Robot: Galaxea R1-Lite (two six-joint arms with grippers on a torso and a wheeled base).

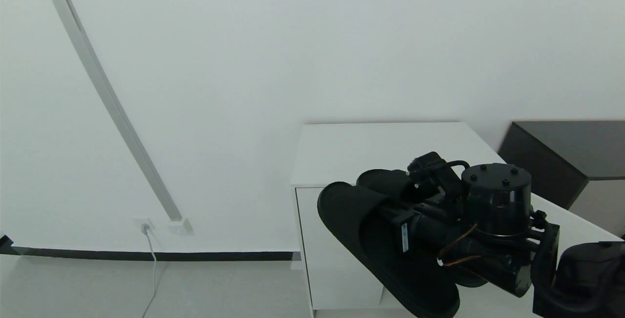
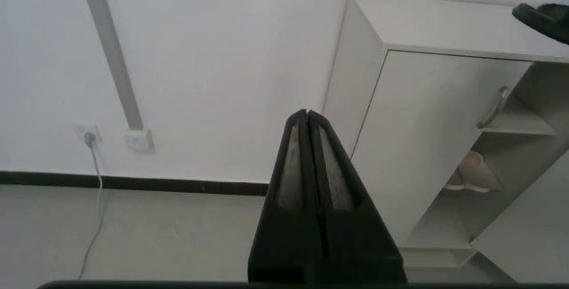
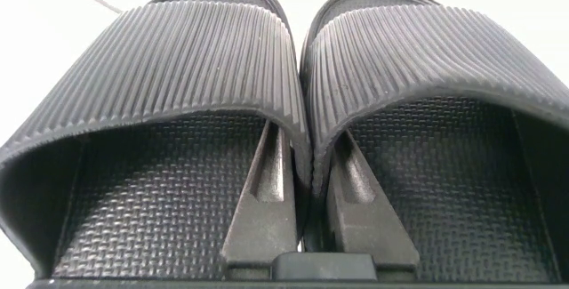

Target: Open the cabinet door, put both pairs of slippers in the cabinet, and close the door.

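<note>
Black slippers [image 1: 385, 240]: a pair, side by side, is hanging in the air with the soles tilting down toward the floor. In the head view it is overlapping the front edge of the cabinet [image 1: 381, 147] top, near the left front corner.
Right gripper [image 3: 307, 147]: one finger is sitting inside each slipper, and the two are squeezing the touching strap walls between them.
Cabinet front: a white panel with a handle [image 2: 493, 107] is facing out. Beside it the inside is showing, with shelves.
Pale slippers [image 2: 471, 173]: these are lying on a shelf inside the cabinet.
Left gripper [image 2: 308, 147]: the fingers are pressing together with nothing between them. It is hanging off the cabinet's left side, pointing at the wall.
Wall: a socket [image 2: 87, 133] with a cable plugged in is sitting low, next to a grey strip [image 2: 111, 49] running up.
</note>
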